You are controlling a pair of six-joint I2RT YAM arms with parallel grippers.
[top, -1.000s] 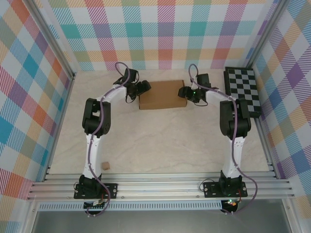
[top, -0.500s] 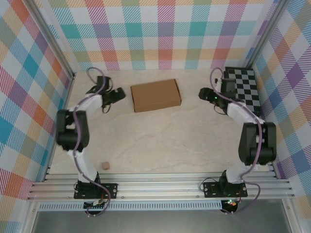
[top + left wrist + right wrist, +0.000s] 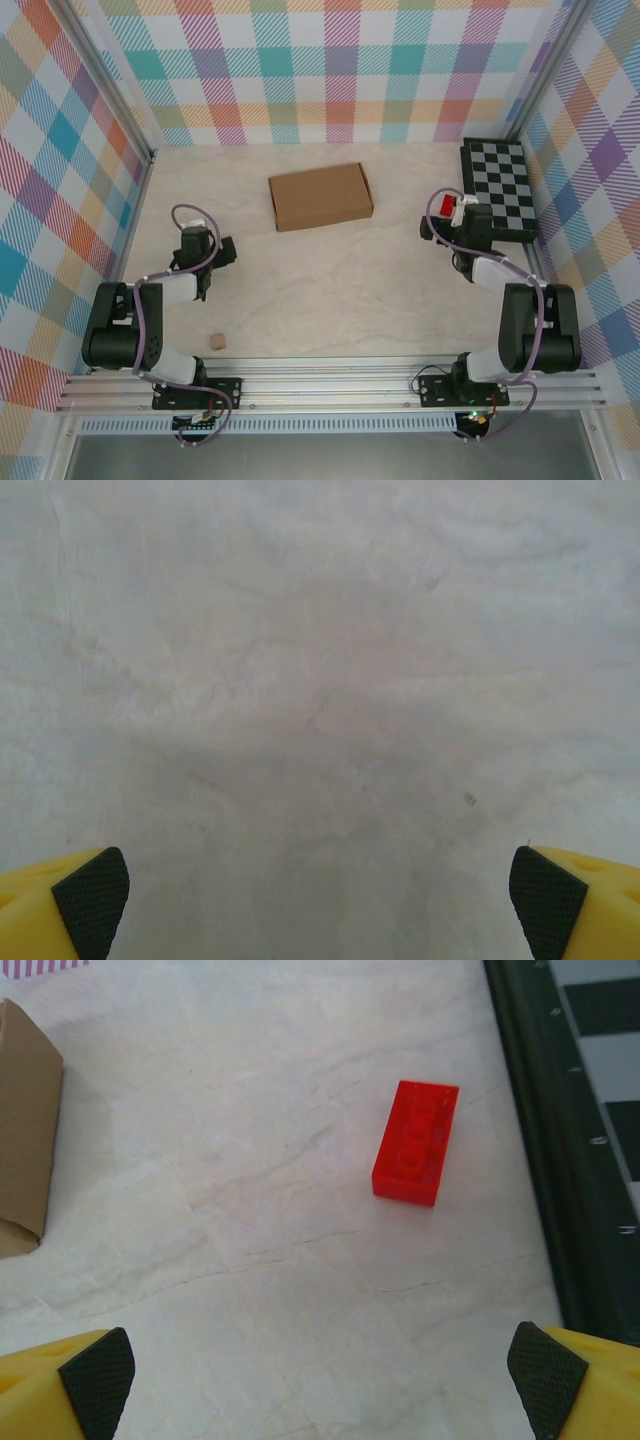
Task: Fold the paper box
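Note:
The paper box (image 3: 320, 197) lies closed and flat on the far middle of the table, a plain brown shallow carton with nothing touching it. Its right end shows at the left edge of the right wrist view (image 3: 25, 1130). My left gripper (image 3: 207, 258) is drawn back to the near left, well apart from the box. In its wrist view the left gripper (image 3: 320, 905) is open over bare tabletop. My right gripper (image 3: 450, 226) hangs to the right of the box, near the board. It is open (image 3: 320, 1380), with nothing between its fingers.
A red brick (image 3: 415, 1142) lies on the table ahead of the right gripper, also visible from above (image 3: 447, 205). The black-and-white checkered board (image 3: 498, 187) sits at the far right, its edge (image 3: 590, 1110) close by. A tiny tan cube (image 3: 216, 341) rests near the left arm's base.
Both arms have pulled back from the box's ends toward the near side, jaws spreading wide. The box now lies alone, shifted slightly left.

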